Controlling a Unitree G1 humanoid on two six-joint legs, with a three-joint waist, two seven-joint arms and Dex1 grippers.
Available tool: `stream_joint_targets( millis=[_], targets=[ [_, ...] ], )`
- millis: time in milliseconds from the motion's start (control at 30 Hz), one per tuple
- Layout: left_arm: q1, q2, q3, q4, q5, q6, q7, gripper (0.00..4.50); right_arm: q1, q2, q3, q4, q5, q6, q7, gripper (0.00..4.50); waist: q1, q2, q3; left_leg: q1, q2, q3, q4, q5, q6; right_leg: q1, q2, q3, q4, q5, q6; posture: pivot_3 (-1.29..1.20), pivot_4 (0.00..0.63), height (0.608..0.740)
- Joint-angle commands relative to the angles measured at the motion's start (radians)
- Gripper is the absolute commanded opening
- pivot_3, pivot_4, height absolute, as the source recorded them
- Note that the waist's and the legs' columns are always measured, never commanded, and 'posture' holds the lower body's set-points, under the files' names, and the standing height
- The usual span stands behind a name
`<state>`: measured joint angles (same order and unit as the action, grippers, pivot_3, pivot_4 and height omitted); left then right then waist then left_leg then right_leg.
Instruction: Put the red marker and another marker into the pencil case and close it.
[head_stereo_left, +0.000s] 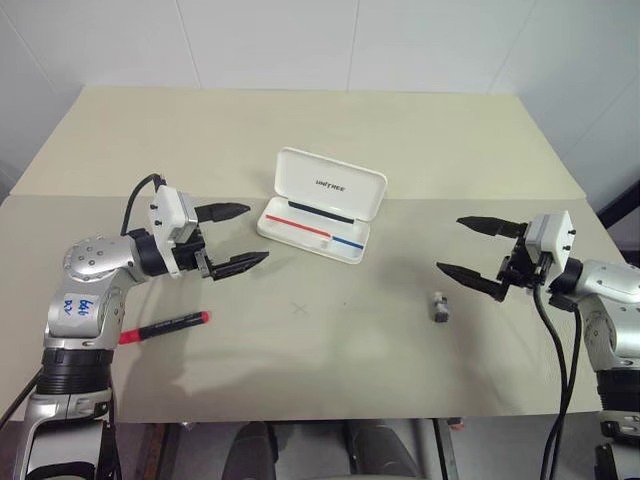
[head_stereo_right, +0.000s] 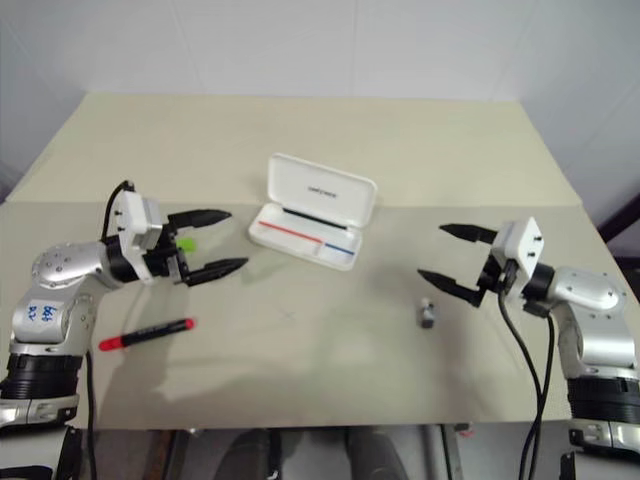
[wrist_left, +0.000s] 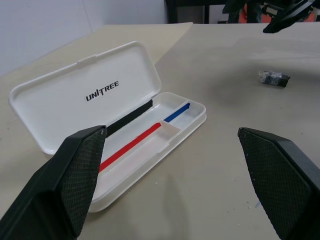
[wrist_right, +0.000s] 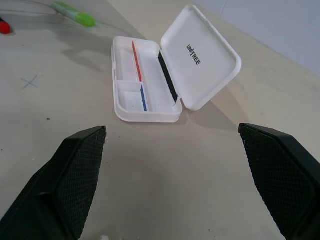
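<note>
The white pencil case (head_stereo_left: 322, 205) lies open mid-table, lid up with UNITREE lettering, a red-and-blue stripe inside and no marker in it. The red marker (head_stereo_left: 165, 326) lies on the table near the front left, below my left arm. The light green marker (head_stereo_right: 185, 242) peeks out between the left gripper's fingers in the right eye view, lying on the table behind them; it also shows as a green marker (wrist_right: 73, 13) in the right wrist view. My left gripper (head_stereo_left: 235, 238) hovers open left of the case. My right gripper (head_stereo_left: 473, 249) hovers open to its right.
A small dark grey stubby object (head_stereo_left: 439, 306) lies on the table just left of the right gripper. A faint cross mark (head_stereo_left: 300, 308) sits in front of the case. The beige table (head_stereo_left: 300, 130) ends at a white wall behind.
</note>
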<state>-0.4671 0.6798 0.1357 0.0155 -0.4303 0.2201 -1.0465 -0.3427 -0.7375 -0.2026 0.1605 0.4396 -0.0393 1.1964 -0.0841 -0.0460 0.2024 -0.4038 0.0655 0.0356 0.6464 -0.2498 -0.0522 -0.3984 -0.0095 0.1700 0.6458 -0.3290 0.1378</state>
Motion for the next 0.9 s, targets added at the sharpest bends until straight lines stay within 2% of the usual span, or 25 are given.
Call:
stream_joint_targets(
  millis=[33, 133, 333, 467, 600, 700, 833, 900],
  targets=[
    [-0.031, 0.019, 0.001, -0.007, -0.013, -0.005, -0.031, 4.47, -0.002, -0.034, -0.012, -0.028, 0.021, 0.035, 0.022, 4.50, -0.001, 0.000, 0.000, 0.000, 0.000, 0.000, 0.000, 0.000, 0.000, 0.000, 0.000, 0.000, 0.000, 0.000, 0.000, 0.00, 0.150, 0.740],
    [-0.046, 0.021, 0.005, 0.008, -0.012, -0.008, -0.047, 4.47, -0.013, -0.048, 0.002, -0.047, 0.031, 0.136, 0.012, 4.50, 0.000, 0.000, 0.000, 0.000, 0.000, 0.000, 0.000, 0.000, 0.000, 0.000, 0.000, 0.000, 0.000, 0.000, 0.000, 0.00, 0.150, 0.740],
    [-0.048, 0.079, 0.051, 0.051, -0.016, -0.029, -0.099, 4.47, -0.050, -0.068, 0.097, -0.287, 0.043, 0.379, -0.045, 4.50, -0.008, 0.001, 0.000, 0.001, 0.001, 0.000, -0.001, 0.000, 0.000, 0.000, 0.001, 0.000, 0.001, 0.000, 0.000, 0.00, 0.150, 0.740],
    [0.006, 0.154, 0.132, 0.046, -0.048, -0.012, -0.127, 4.47, -0.131, -0.037, 0.208, -0.401, 0.021, 0.500, -0.096, 4.50, -0.013, 0.001, 0.000, 0.000, 0.001, 0.000, -0.001, 0.000, 0.000, -0.001, 0.000, 0.000, 0.001, -0.001, -0.001, 0.00, 0.150, 0.740],
    [0.071, 0.187, 0.196, 0.034, -0.059, -0.018, -0.111, 4.47, -0.229, 0.018, 0.309, -0.396, -0.037, 0.551, -0.151, 4.50, -0.014, 0.001, 0.000, 0.000, 0.001, 0.000, -0.002, -0.001, 0.000, -0.002, 0.000, 0.000, -0.001, -0.001, -0.002, 0.00, 0.150, 0.740],
    [0.097, 0.184, 0.223, 0.002, -0.074, -0.003, -0.084, 4.50, -0.307, 0.065, 0.371, -0.357, -0.077, 0.579, -0.169, 3.86, -0.012, 0.000, 0.000, -0.003, 0.001, 0.000, -0.002, -0.001, 0.000, -0.005, 0.000, 0.000, 0.001, -0.001, -0.002, 0.00, 0.150, 0.740],
    [0.183, 0.204, 0.223, -0.048, -0.074, 0.027, -0.104, 4.50, -0.409, 0.149, 0.508, -0.244, -0.205, 0.559, -0.205, 2.47, -0.009, 0.000, 0.000, -0.005, 0.001, 0.001, -0.002, -0.001, 0.000, -0.009, 0.000, 0.000, 0.002, -0.002, -0.003, 0.00, 0.150, 0.740],
    [0.196, 0.198, 0.239, -0.080, -0.089, 0.042, -0.079, 4.50, -0.444, 0.195, 0.532, -0.193, -0.228, 0.560, -0.216, 2.47, -0.012, 0.000, 0.000, -0.005, 0.001, 0.001, -0.003, -0.001, 0.000, -0.010, 0.000, 0.000, 0.002, -0.002, -0.004, 0.00, 0.150, 0.740]
  ],
)
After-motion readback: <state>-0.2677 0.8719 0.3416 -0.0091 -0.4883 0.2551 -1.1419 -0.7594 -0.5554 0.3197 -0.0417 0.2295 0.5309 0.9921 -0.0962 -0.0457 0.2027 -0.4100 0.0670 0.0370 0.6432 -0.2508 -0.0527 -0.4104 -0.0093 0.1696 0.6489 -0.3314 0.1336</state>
